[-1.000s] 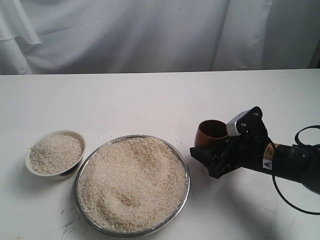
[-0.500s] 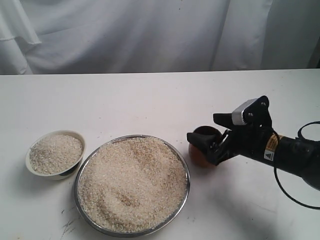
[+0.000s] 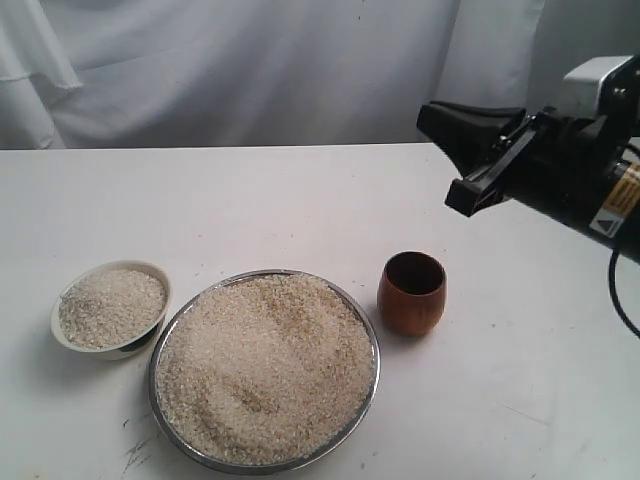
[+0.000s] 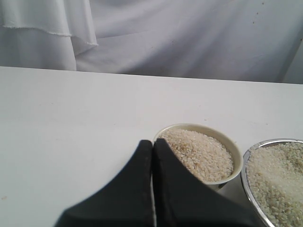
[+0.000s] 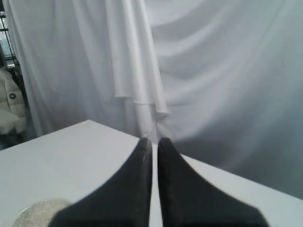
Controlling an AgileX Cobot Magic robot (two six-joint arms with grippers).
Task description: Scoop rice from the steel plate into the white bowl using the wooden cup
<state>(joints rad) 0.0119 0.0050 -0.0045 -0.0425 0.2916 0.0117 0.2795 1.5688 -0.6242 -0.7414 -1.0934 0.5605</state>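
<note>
In the exterior view, a wide, shallow, round steel plate [image 3: 377, 352] of shiny silver metal is seen on a white table [image 3: 250, 200], heaped nearly to its rim with off-white uncooked rice [image 3: 265, 370]. A small, thick-rimmed, cream-white bowl [image 3: 105, 351], also filled with grains, is set just beside the plate on its left. A small, barrel-shaped, reddish-brown wooden cup [image 3: 412, 293] with a dark interior is stood upright on the table just beside the plate's right edge, apart from both arms. The black right gripper [image 3: 438, 155] is held in the air above and to the right of the cup, well clear of it. In the left wrist view, the black left gripper [image 4: 152, 150] is shown with its fingers pressed together and nothing between them; the white bowl [image 4: 238, 160] is seen just beyond the fingertips, with the plate's rim [image 4: 246, 176] beside it. In the right wrist view, the right gripper [image 5: 154, 144] is shown clenched to a thin slit with nothing grasped, and is pointed toward a white draped curtain [image 5: 213, 71] behind the table edge.
</note>
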